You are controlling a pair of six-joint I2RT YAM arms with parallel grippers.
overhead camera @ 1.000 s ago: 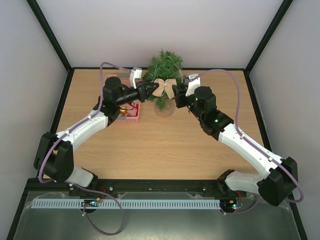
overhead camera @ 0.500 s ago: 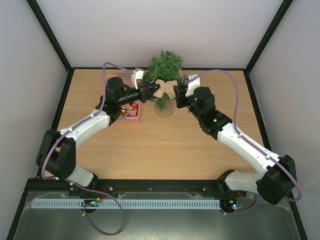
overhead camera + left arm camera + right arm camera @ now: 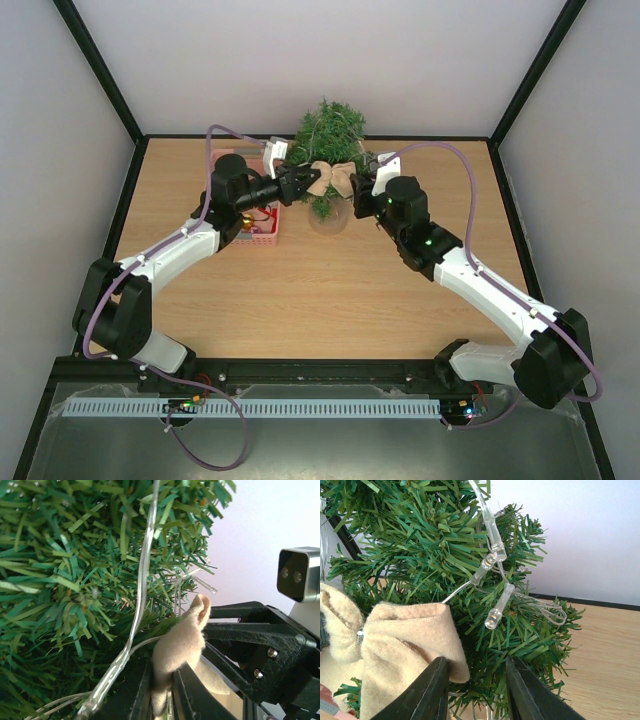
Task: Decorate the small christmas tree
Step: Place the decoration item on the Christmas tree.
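Observation:
The small christmas tree [image 3: 328, 125] stands at the back middle of the table on a pale round base [image 3: 328, 220]. A beige fabric bow [image 3: 333, 178] hangs against its front. My left gripper [image 3: 300, 182] comes in from the left. In the left wrist view it [image 3: 167, 690] is shut on the bow's [image 3: 180, 642] left loop, tight against the needles [image 3: 75, 570]. My right gripper [image 3: 358, 195] meets the bow from the right. In the right wrist view it [image 3: 476, 680] stands open astride green branches [image 3: 520, 630], its left finger [image 3: 427, 692] touching the bow's [image 3: 400, 645] right loop.
A pink basket [image 3: 262, 232] with small ornaments sits left of the tree, under my left arm. A clear light string with small bulbs [image 3: 497, 611] runs through the branches. Dark frame posts and pale walls close in the table [image 3: 300, 300].
My right gripper has backed off slightly from the bow and its jaws have opened. The left gripper rose slightly early on; the bow stays at the tree's front.

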